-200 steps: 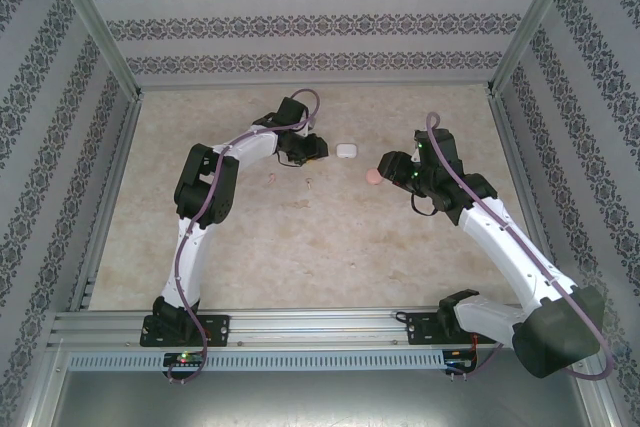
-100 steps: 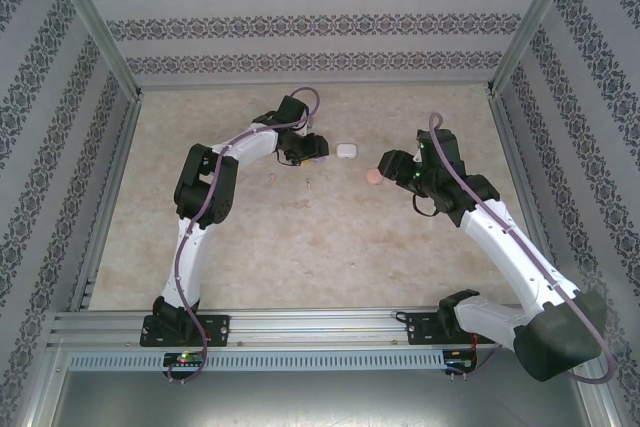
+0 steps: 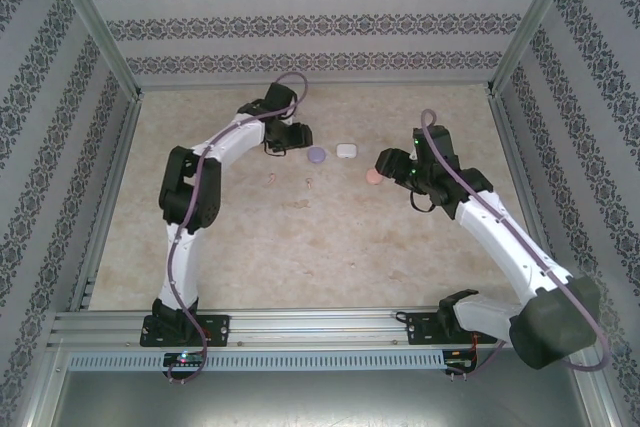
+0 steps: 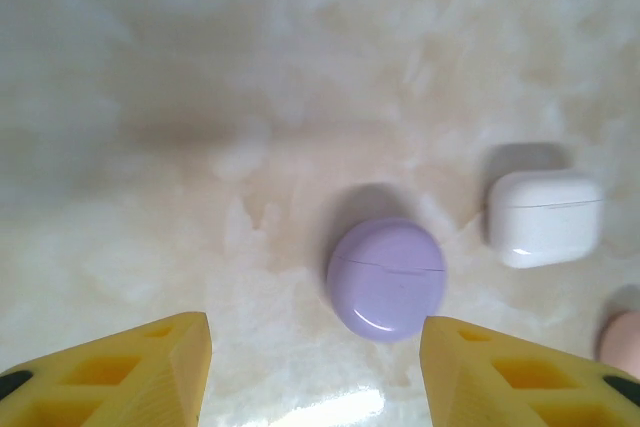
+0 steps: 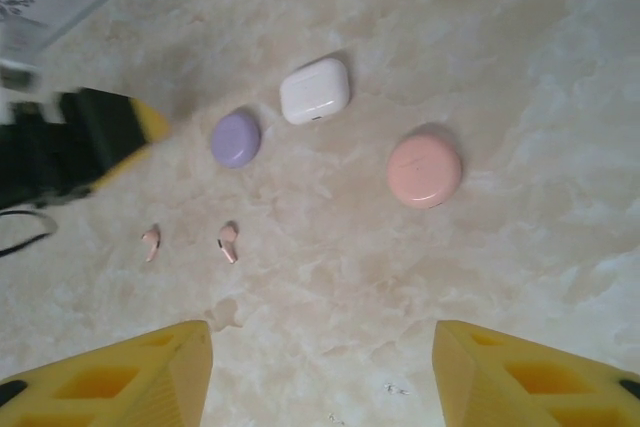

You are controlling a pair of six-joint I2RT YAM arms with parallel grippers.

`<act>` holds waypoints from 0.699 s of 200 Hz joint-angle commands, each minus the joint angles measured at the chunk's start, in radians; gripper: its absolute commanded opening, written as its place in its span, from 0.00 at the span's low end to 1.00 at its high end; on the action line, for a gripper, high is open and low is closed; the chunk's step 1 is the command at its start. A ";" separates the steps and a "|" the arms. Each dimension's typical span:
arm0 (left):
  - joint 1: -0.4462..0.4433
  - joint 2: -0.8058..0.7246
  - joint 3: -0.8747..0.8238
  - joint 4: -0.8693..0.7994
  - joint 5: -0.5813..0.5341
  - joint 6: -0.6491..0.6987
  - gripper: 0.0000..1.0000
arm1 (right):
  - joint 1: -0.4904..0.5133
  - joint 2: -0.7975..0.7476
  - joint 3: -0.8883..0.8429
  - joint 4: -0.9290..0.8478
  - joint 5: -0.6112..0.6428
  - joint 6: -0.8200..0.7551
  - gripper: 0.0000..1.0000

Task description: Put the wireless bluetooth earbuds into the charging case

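Three closed charging cases lie in a row on the marble table: a round purple case [image 3: 317, 155] [image 4: 387, 277], a white case [image 3: 346, 150] [image 4: 545, 217] and a round pink case [image 3: 374, 176] [image 5: 425, 170]. Two pale pink earbuds [image 5: 151, 243] [image 5: 229, 242] lie loose on the table nearer the arms, also seen from above [image 3: 272, 179] [image 3: 309, 184]. My left gripper [image 3: 296, 135] [image 4: 315, 377] is open just left of the purple case, holding nothing. My right gripper [image 3: 385, 160] [image 5: 320, 377] is open just right of the pink case, with bare table between its fingers.
The table [image 3: 300, 237] is walled by patterned panels and metal posts at the back and sides. In the right wrist view, my left gripper's yellow fingertip [image 5: 145, 127] shows left of the purple case [image 5: 236, 139].
My left gripper has opened, let go of the purple case and drawn back to the left, leaving the case lying on the table. My right gripper has opened wider.
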 commanded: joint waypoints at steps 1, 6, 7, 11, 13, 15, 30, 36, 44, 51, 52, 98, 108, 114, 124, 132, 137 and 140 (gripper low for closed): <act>0.004 -0.163 -0.031 -0.015 -0.072 0.076 0.58 | -0.001 0.063 0.038 -0.016 0.040 -0.048 0.65; 0.004 -0.190 -0.043 -0.009 -0.074 0.087 0.59 | 0.000 0.081 0.042 -0.017 0.045 -0.053 0.65; 0.004 -0.195 -0.044 -0.007 -0.075 0.089 0.59 | 0.000 0.085 0.043 -0.017 0.046 -0.056 0.66; 0.004 -0.218 -0.058 -0.002 -0.079 0.096 0.62 | -0.001 0.100 0.049 -0.018 0.050 -0.060 0.66; 0.004 -0.229 -0.065 0.004 -0.080 0.099 0.62 | 0.001 0.107 0.051 -0.020 0.051 -0.062 0.67; 0.004 -0.240 -0.070 0.009 -0.081 0.104 0.63 | 0.001 0.116 0.055 -0.021 0.053 -0.063 0.67; 0.004 -0.329 -0.133 0.048 -0.097 0.123 0.68 | 0.003 0.177 0.081 -0.029 0.058 -0.077 0.69; 0.004 -0.362 -0.156 0.064 -0.103 0.130 0.71 | 0.004 0.206 0.092 -0.034 0.061 -0.081 0.69; 0.004 -0.399 -0.187 0.080 -0.108 0.139 0.72 | 0.006 0.240 0.110 -0.041 0.070 -0.084 0.70; 0.004 -0.435 -0.209 0.093 -0.112 0.143 0.78 | 0.007 0.270 0.124 -0.046 0.079 -0.084 0.70; 0.004 -0.439 -0.212 0.093 -0.113 0.143 0.78 | 0.007 0.275 0.126 -0.045 0.081 -0.084 0.70; 0.014 -0.596 -0.347 0.179 -0.103 0.146 0.99 | 0.013 0.495 0.274 -0.115 0.104 -0.135 0.72; 0.020 -0.623 -0.367 0.188 -0.108 0.138 0.99 | 0.012 0.540 0.312 -0.138 0.112 -0.169 0.73; 0.024 -0.637 -0.376 0.189 -0.118 0.132 0.99 | 0.012 0.568 0.339 -0.152 0.116 -0.193 0.74; 0.031 -0.661 -0.391 0.187 -0.155 0.108 0.99 | 0.012 0.609 0.378 -0.177 0.124 -0.233 0.74; 0.038 -0.681 -0.405 0.189 -0.172 0.103 0.99 | 0.012 0.638 0.407 -0.192 0.126 -0.266 0.74; 0.044 -0.693 -0.414 0.190 -0.186 0.095 0.99 | 0.014 0.655 0.422 -0.200 0.129 -0.283 0.75; 0.046 -0.702 -0.421 0.192 -0.200 0.086 0.99 | 0.013 0.664 0.431 -0.204 0.131 -0.293 0.75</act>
